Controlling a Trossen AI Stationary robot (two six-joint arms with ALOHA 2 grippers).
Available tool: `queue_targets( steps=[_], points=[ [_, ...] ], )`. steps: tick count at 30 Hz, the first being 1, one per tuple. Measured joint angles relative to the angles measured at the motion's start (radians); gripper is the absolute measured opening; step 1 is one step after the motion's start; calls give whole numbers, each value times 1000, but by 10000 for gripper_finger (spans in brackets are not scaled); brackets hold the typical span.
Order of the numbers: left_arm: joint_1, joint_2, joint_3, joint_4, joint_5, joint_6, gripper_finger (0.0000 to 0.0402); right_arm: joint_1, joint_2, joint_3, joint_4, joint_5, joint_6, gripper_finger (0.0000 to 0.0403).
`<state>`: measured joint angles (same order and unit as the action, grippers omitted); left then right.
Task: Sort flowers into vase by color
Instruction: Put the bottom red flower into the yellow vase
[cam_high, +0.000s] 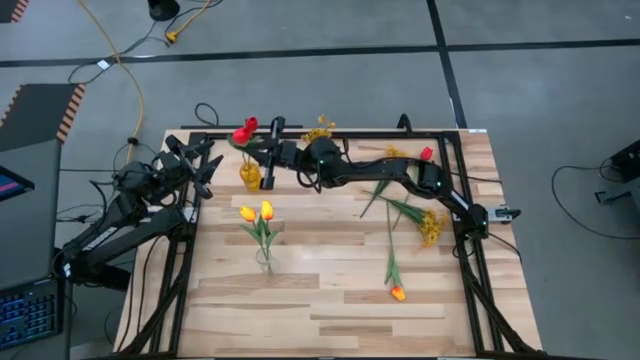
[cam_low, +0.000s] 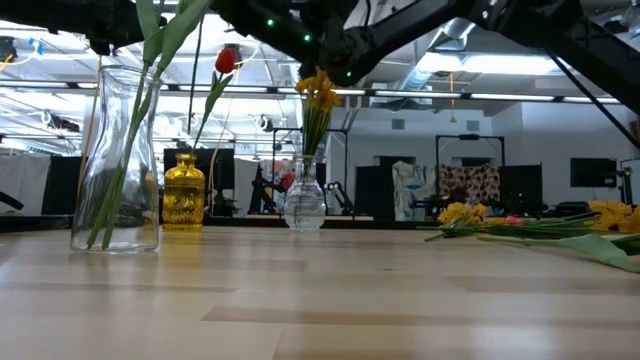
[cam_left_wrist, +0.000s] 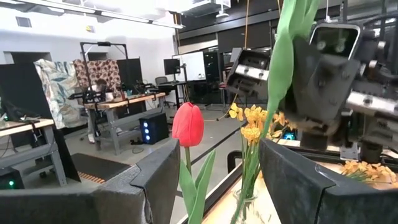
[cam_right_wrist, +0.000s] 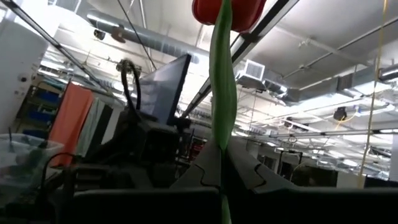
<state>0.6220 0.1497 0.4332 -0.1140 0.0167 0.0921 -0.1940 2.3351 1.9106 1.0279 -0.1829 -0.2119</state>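
My right gripper (cam_high: 263, 150) reaches across to the table's far left and is shut on a red tulip (cam_right_wrist: 227, 11), next to an amber vase (cam_high: 250, 176). A second red tulip (cam_left_wrist: 188, 124) stands with its stem in that amber vase (cam_low: 185, 195). My left gripper (cam_left_wrist: 219, 149) is open at the table's left side (cam_high: 205, 165), pointing at this tulip without touching it. Two yellow-orange tulips (cam_high: 256, 212) stand in a tall clear vase (cam_low: 115, 160). A mustard-yellow spray (cam_low: 318, 90) stands in a round clear vase (cam_low: 305, 200). My right gripper pinches the red tulip's green stem (cam_right_wrist: 222, 130) between its two fingers, below the flower head. The fingers come tilted upward from the table's right and lie across the stem. The tulip stands upright with its head above the fingers. The gripper hides the stem's lower end.
More flowers lie flat on the table's right half: green stems (cam_high: 400, 208), a mustard-yellow spray (cam_high: 432, 228), an orange tulip (cam_high: 397, 292) and a red one (cam_high: 426, 153). The right arm (cam_high: 390, 170) spans the far part of the table. A black frame (cam_high: 470, 260) borders the table.
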Motion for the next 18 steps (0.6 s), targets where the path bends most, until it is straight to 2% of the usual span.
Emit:
queue_targets(
  steps=[5,18],
  points=[
    [0,0,0,0,2,0,206,-5,38,6,12,4,-7,25],
    [0,0,0,-1,1,8,206,-11,42,6,-11,17,1,26]
  ],
)
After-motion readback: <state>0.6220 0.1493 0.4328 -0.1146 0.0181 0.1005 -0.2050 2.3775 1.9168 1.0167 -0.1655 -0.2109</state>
